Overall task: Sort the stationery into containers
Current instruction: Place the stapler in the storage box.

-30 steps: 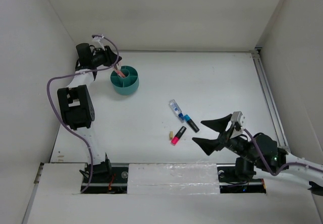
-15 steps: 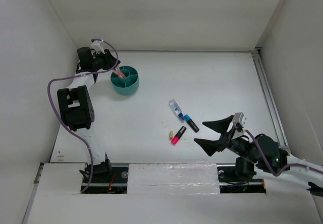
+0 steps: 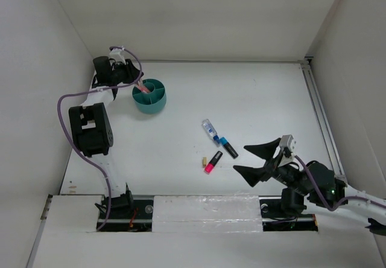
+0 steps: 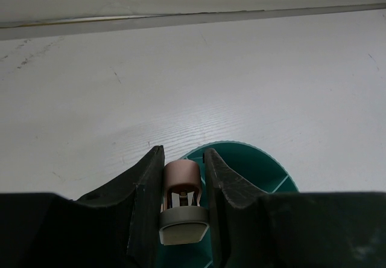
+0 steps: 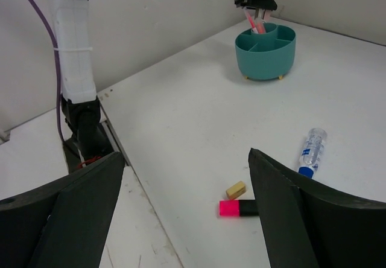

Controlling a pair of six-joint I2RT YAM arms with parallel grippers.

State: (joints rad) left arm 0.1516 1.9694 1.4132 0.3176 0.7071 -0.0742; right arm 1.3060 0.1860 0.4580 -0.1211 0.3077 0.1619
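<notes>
My left gripper (image 3: pixel 132 77) hangs over the back-left side of the round teal tub (image 3: pixel 154 104), shut on a salmon-pink pen (image 3: pixel 143 88). The left wrist view shows the pen (image 4: pixel 181 174) end-on between the jaws, above a compartment of the tub (image 4: pixel 253 159). Mid-table lie a clear-blue tube (image 3: pixel 209 128), a blue-black marker (image 3: pixel 228 146), a pink highlighter with a black cap (image 3: pixel 213 162) and a tiny tan piece (image 3: pixel 204 160). My right gripper (image 3: pixel 257 159) stands open to their right, holding nothing. Its wrist view shows the highlighter (image 5: pixel 238 207), tan piece (image 5: pixel 236 189) and tube (image 5: pixel 312 147).
White walls enclose the table at left, back and right. A metal rail (image 3: pixel 319 117) runs along the right edge. The left arm's base and purple cable (image 5: pixel 72 81) stand at the near left. A taped strip (image 3: pixel 205 213) covers the front edge.
The right gripper has drifted slightly right and toward the front edge, still open. The left gripper has barely shifted and keeps its hold on the pen.
</notes>
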